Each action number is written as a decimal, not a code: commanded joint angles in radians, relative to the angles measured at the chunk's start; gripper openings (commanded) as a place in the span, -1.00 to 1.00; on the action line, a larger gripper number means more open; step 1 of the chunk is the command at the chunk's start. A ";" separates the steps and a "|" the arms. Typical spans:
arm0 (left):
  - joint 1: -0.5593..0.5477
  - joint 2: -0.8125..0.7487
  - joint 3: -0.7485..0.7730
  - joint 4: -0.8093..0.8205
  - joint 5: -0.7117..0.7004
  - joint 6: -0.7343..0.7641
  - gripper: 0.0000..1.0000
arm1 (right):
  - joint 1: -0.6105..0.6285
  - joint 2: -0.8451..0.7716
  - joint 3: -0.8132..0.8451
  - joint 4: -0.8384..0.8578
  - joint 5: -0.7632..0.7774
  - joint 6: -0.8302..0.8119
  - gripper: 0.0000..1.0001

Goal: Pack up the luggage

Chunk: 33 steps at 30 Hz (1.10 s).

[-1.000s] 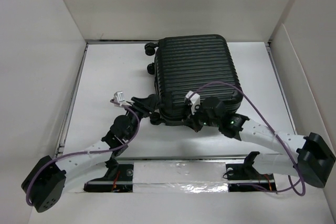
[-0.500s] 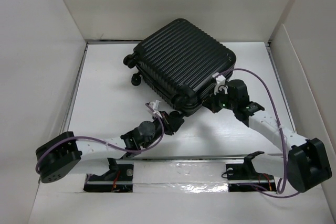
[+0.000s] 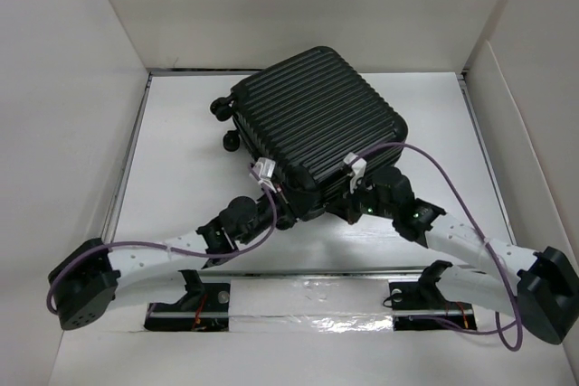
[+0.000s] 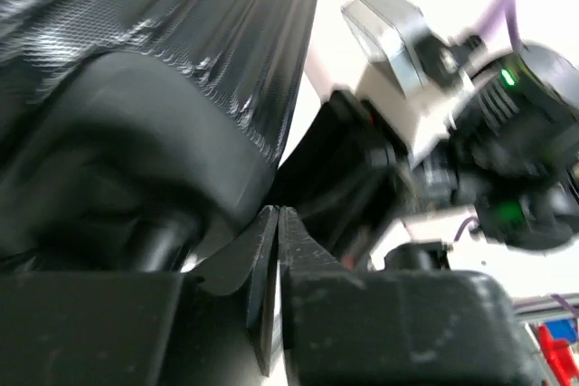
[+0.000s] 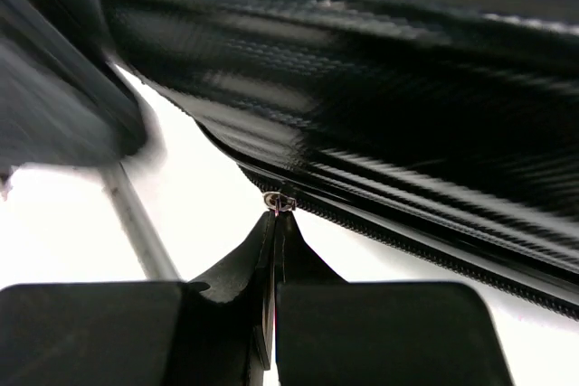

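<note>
The luggage [image 3: 312,119] is a black ribbed hard-shell suitcase lying closed and turned at an angle on the white table, wheels [image 3: 222,108] at the far left. My right gripper [image 3: 351,203] is at its near edge; in the right wrist view the gripper [image 5: 275,216] is shut on the small metal zipper pull [image 5: 280,201] of the zip running under the shell [image 5: 380,88]. My left gripper [image 3: 282,214] is at the near left corner; in the left wrist view it [image 4: 277,216] is shut, tips just below the shell [image 4: 154,79], with nothing seen between them.
White walls [image 3: 72,88] close in the table on the left, back and right. A rail with foil tape [image 3: 308,300] runs along the near edge between the arm bases. The right wrist [image 4: 452,133] shows close by in the left wrist view.
The luggage has swung from square-on to angled. In the last half second my right gripper moved left along its near edge and my left gripper moved up to its near left corner.
</note>
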 commanded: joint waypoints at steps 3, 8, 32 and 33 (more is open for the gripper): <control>0.005 -0.207 -0.041 -0.247 -0.036 0.055 -0.36 | -0.175 -0.034 0.019 0.112 -0.133 -0.008 -1.00; 0.014 -0.455 -0.037 -0.602 -0.203 0.046 0.31 | -0.276 -0.040 0.033 0.092 -0.205 -0.017 -1.00; 0.083 -0.258 0.144 -0.473 0.041 0.392 0.50 | -0.430 -0.094 0.035 0.044 -0.365 -0.066 -1.00; 0.074 -0.250 0.146 -0.471 0.039 0.395 0.50 | -0.430 -0.094 0.035 0.043 -0.365 -0.066 -1.00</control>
